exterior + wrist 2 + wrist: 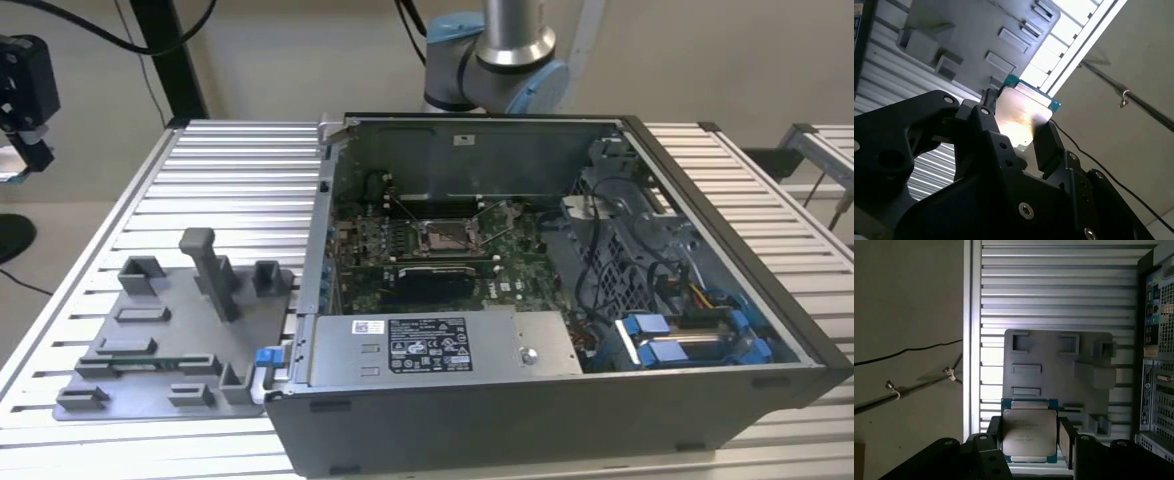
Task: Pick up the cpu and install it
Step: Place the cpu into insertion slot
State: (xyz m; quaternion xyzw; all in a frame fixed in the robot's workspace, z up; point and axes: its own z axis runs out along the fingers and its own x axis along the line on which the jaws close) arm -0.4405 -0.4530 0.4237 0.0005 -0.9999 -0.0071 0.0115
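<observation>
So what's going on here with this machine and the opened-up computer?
The robot arm has its tool shut on the cpu, a small square chip with a silvery top, gripped by two opposite edges. In both wrist views the chip hangs above the grey tray on the slatted table, beside the open computer case. The chip is not in the computer yet; the motherboard socket looks open.

An open computer case (534, 420) lies on a slatted aluminium table (227, 190). Inside the case, a silver power-supply box (441, 345) sits against the wall nearest the camera, with a green motherboard (400, 250) behind it and blue drive brackets (681, 335) toward the exterior view's right. Just beside the case, on the exterior view's left, a grey plastic tray (180, 335) carries upright blocks.
</observation>
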